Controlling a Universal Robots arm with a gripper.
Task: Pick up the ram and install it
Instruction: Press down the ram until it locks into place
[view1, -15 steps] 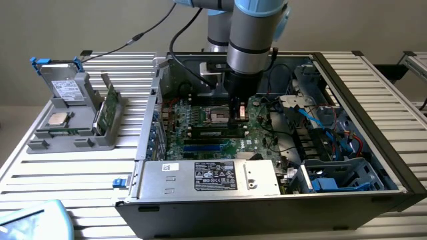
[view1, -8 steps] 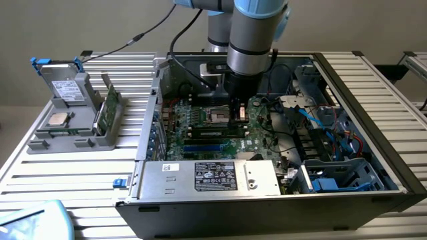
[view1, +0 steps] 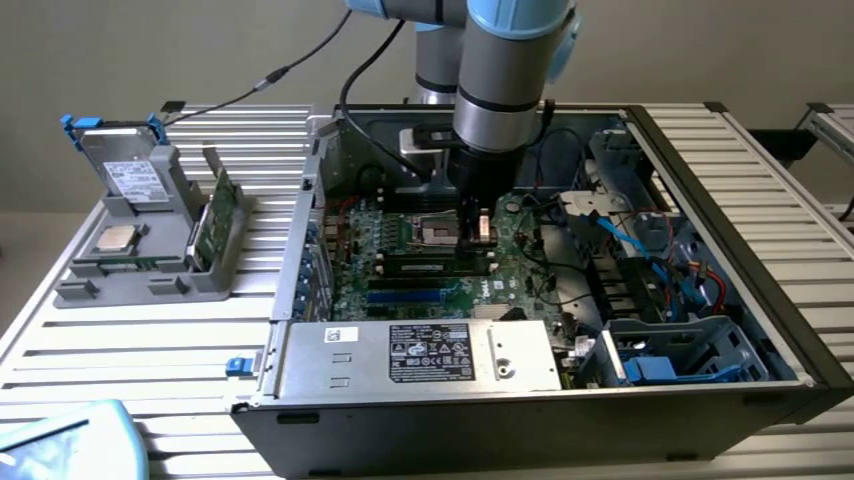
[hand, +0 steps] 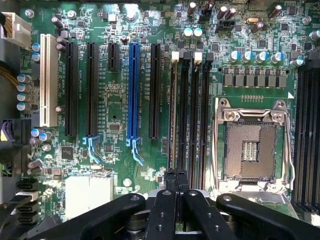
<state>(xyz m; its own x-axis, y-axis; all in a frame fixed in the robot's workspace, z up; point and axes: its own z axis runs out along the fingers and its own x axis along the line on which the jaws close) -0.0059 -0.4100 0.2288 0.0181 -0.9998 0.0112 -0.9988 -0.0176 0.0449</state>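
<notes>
Directly beneath my wrist, my fingers are closed together, pressing on the end of the ram, which stands edge-up in its slot, long axis running away beside the empty CPU socket.

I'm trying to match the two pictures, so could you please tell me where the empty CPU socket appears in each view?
Exterior view: the CPU socket sits mid-motherboard inside the open case, just to the exterior view's left of the gripper.
Wrist view: the CPU socket lies between two banks of black memory slots.
Shared landmark: the blue expansion slot, which lies across the memory slots from the socket.
</notes>
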